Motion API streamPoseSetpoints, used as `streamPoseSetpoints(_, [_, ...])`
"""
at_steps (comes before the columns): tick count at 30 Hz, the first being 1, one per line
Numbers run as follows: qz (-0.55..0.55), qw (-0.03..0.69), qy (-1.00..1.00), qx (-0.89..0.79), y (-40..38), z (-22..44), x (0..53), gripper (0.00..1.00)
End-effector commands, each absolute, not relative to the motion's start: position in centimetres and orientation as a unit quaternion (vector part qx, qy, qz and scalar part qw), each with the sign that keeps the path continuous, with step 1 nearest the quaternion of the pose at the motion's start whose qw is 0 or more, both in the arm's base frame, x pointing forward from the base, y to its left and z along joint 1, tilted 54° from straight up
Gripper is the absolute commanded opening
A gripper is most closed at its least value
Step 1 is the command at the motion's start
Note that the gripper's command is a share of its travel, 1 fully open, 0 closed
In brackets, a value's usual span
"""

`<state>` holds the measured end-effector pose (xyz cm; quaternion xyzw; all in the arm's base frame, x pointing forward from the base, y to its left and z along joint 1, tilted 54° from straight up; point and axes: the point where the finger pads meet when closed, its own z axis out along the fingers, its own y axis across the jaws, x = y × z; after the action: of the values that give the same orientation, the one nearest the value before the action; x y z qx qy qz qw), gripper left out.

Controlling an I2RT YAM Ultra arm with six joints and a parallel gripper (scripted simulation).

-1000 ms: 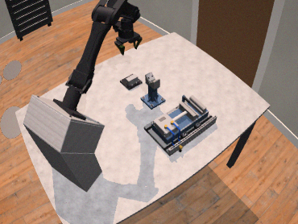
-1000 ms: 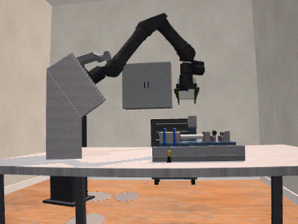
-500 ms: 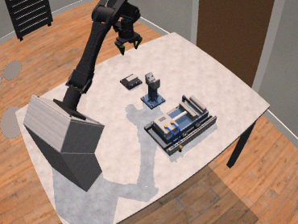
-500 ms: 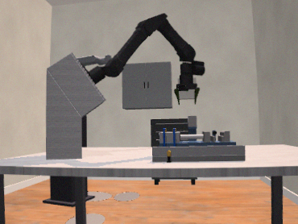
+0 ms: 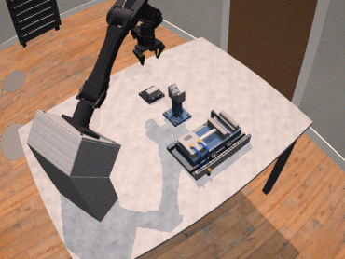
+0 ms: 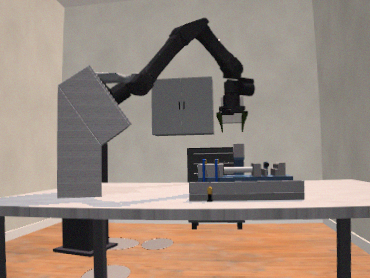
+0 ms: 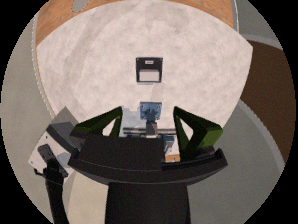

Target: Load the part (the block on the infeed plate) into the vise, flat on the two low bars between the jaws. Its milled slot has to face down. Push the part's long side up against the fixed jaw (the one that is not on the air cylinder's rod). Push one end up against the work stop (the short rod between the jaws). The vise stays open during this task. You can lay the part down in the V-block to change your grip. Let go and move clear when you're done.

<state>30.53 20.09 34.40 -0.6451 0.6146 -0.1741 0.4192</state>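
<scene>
Pale, mottled tabletop point(image 5: 275, 128) point(image 6: 150, 213) point(image 7: 210, 75) noted over a wood-plank floor point(image 5: 19, 196) point(image 6: 260, 250) point(image 7: 55, 20); its near edge is seen as a grey band in the exterior view. Nearest that edge, the vise point(image 5: 188, 145) point(image 6: 245, 190) point(image 7: 169, 141) is mounted on a low rail-sided base, its jaws standing apart. Well to its left in that view, the arm point(image 5: 103, 65) point(image 6: 162, 57) is carried by a grey angular pedestal point(image 5: 95, 191) point(image 6: 80, 150) point(image 7: 41, 150). Beyond the vise, the V-block point(image 5: 177, 109) point(image 6: 238, 151) point(image 7: 150, 111) is held on a blue-footed post, with a strip of tabletop between the two. The part point(image 5: 153, 90) point(image 7: 149, 75) is found on the dark infeed plate point(image 5: 144, 95) point(image 7: 140, 65), near the V-block and apart from it; slot direction cannot be told. The gripper point(image 5: 150, 60) point(image 6: 232, 131) point(image 7: 147, 109) is suspended above the table, released, with nothing grasped; air is left below its fingertips. Farthest back, a grey two-door cabinet point(image 6: 167, 115) is seen against the plain wall point(image 6: 280, 75).
</scene>
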Motion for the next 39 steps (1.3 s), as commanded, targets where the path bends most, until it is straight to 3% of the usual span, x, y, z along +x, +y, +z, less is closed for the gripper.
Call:
streamPoseSetpoints(1, [-0.172, 0.426, 0.612, -0.644, 20.2, 34.5, 31.0, 0.81])
streamPoseSetpoints(5, [-0.172, 0.448, 0.603, -0.637, 20.5, 36.2, 30.7, 0.81])
streamPoseSetpoints(9, [-0.171, 0.418, 0.614, -0.647, 20.6, 33.2, 31.7, 0.81])
streamPoseSetpoints(21, [-0.171, 0.418, 0.614, -0.648, 21.2, 32.0, 33.2, 0.81])
streamPoseSetpoints(22, [-0.175, 0.453, 0.602, -0.634, 21.2, 35.1, 32.7, 0.81])
streamPoseSetpoints(25, [-0.171, 0.418, 0.614, -0.647, 21.5, 31.5, 33.9, 0.81])
streamPoseSetpoints(39, [-0.172, 0.437, 0.606, -0.642, 22.6, 31.3, 35.7, 0.81])
